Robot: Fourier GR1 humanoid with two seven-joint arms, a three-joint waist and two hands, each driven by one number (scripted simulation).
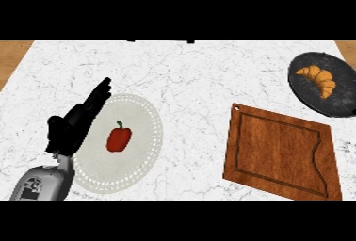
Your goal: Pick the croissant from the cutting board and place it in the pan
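The golden croissant [319, 80] lies inside the dark round pan [341, 106] at the far right of the counter. The brown wooden cutting board [278, 153] sits in front of the pan, at the lower right, with nothing on it. My left hand [73, 124] rests open at the left, fingers straight and pointing up and right, over the left edge of a white placemat. It holds nothing. My right hand shows nowhere in the view.
A white placemat [142, 136] with a lace-like rim lies at the lower left, and a red bell pepper [119, 139] sits on its middle. The counter is white marble [195, 84], with wooden floor strips at the top corners.
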